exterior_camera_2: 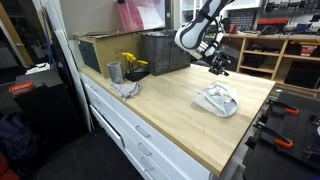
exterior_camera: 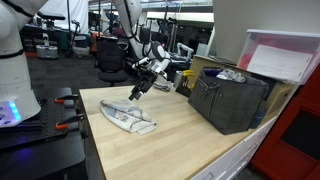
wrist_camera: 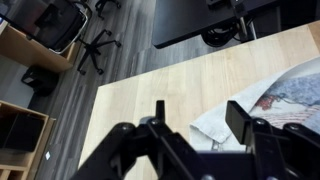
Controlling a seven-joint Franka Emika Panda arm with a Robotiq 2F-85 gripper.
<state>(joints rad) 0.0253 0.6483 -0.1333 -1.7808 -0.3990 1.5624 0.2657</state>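
The crumpled cloth (exterior_camera: 128, 118) lies in a soft, light heap near the end of the worktop (exterior_camera: 180, 140) beside the robot's base, its long axis slanting across the boards. I'd judge it best pinched at a raised fold, since it will sag and trail. Just above it hangs the gripper (exterior_camera: 137, 93), jaws spread and empty; beyond stands a black crate (exterior_camera: 228, 100).
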